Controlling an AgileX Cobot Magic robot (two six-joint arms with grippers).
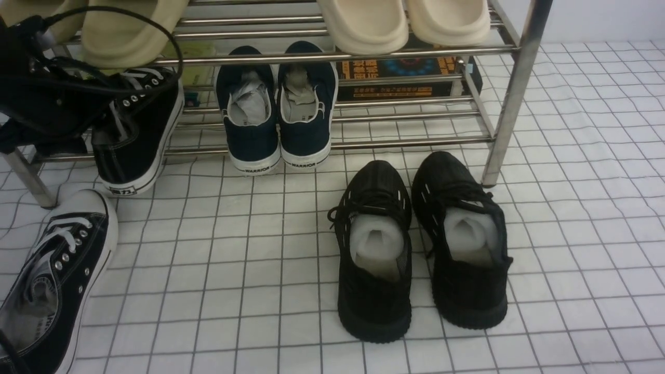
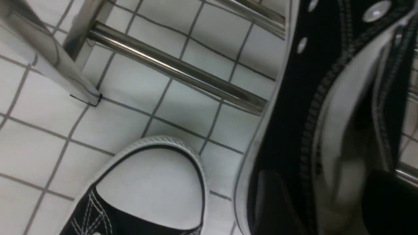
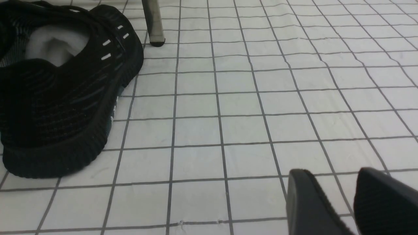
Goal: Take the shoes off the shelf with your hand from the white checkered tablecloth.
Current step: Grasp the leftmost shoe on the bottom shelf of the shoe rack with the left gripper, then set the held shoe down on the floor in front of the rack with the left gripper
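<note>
Where legible, "WARRIOR" on heels of navy pair; heel tab of black canvas sneaker not fully readable. Left fingers open around that sneaker at lowest tier of shelf; mate lying on white checkered cloth. Right fingers released, empty.

a staged home-entryway scene, seemingly a test setup: a steel-tube shoe rack stands on a white checkered tablecloth before a plain pale wall. it holds cream slippers, navy sneakers and a printed box; black knit sneakers sit in front.
</note>
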